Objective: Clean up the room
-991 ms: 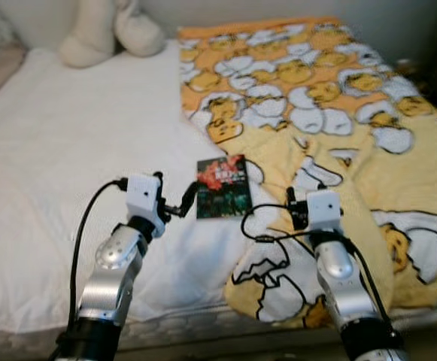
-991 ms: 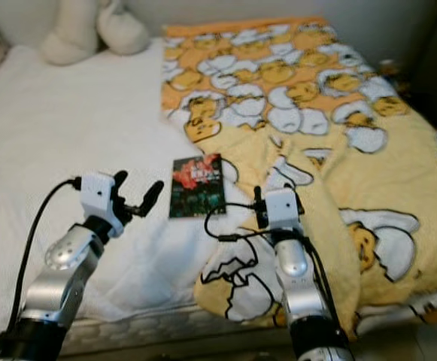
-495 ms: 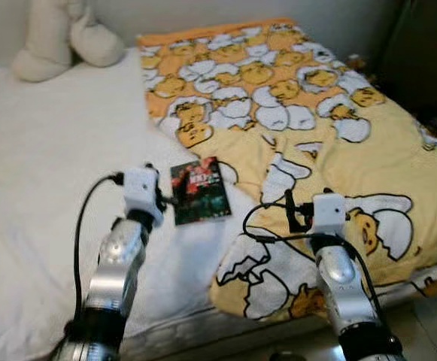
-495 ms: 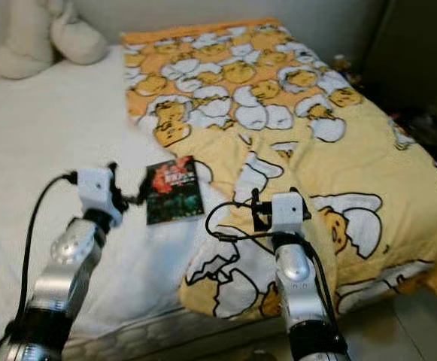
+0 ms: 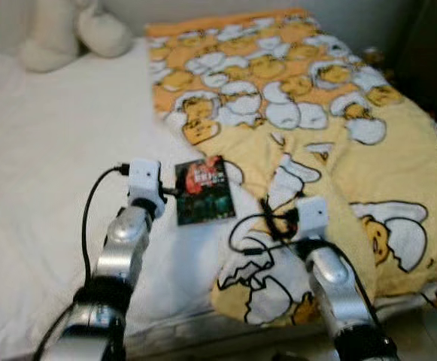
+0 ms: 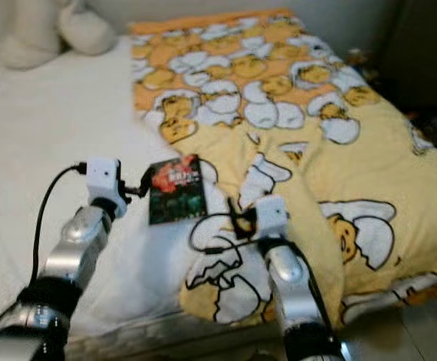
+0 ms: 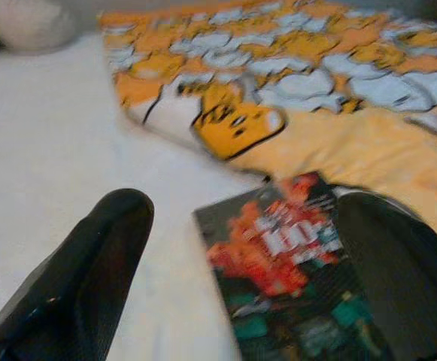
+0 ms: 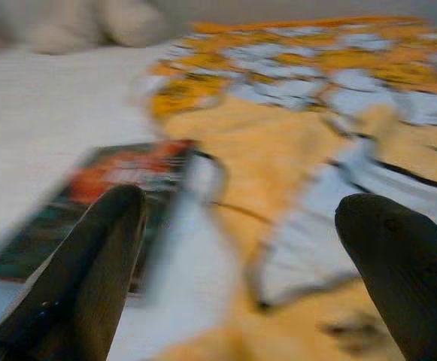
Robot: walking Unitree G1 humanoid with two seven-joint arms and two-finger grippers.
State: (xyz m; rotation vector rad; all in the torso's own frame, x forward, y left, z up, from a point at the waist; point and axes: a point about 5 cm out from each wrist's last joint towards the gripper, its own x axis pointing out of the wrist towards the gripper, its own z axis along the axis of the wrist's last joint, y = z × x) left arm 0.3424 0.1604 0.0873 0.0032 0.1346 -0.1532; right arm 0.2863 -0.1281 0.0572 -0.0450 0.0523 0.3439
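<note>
Dark rectangular book with red cover art (image 5: 204, 189) lies flat on white bed sheet (image 5: 45, 165), touching edge of yellow egg-print blanket (image 5: 331, 120). Left end effector (image 5: 171, 192) just beside book, fingers spread wide. Right end effector (image 5: 278, 222) over blanket, fingers wide. Cream plush toy (image 5: 60, 34) at bed head.

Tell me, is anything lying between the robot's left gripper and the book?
No. In the left wrist view the open left gripper already straddles the book's near edge, with just bare white sheet beside it.

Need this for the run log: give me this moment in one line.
left pincer: open, at the book | right pincer: open, over the blanket | book: flat on the bed
</note>
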